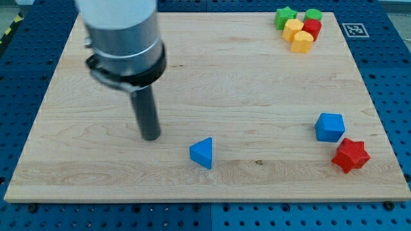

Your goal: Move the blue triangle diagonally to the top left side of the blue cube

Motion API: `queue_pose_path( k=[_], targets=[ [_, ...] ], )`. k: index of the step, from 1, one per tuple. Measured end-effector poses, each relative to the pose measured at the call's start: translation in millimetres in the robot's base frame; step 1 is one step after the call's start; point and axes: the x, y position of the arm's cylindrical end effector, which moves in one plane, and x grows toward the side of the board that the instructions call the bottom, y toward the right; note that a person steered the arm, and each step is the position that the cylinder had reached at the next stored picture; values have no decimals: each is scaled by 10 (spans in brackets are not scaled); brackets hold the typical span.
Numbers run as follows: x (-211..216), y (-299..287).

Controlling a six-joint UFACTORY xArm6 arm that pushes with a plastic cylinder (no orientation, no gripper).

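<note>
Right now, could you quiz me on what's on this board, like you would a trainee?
1. True or false: my tip touches the blue triangle.
2. Which block lies nearest the blue cube? A) green star B) red star C) yellow hexagon
3. Toward which side of the view from the triangle is the cube?

Key: 1 false, the tip stands apart on the triangle's left; 2 B; 3 right.

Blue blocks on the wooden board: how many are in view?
2. The blue triangular block lies near the view's bottom centre, just right of my tip. The blue cube sits at the view's right, touching the red star-shaped block. None seems hidden.
</note>
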Motion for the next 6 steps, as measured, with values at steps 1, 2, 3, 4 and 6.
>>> queue_pose_path(
  k=[1, 2, 3, 4, 6],
  targets=[
    [386, -7],
    [426, 280],
    [426, 639],
    [426, 903],
    [313, 1144]
  ],
)
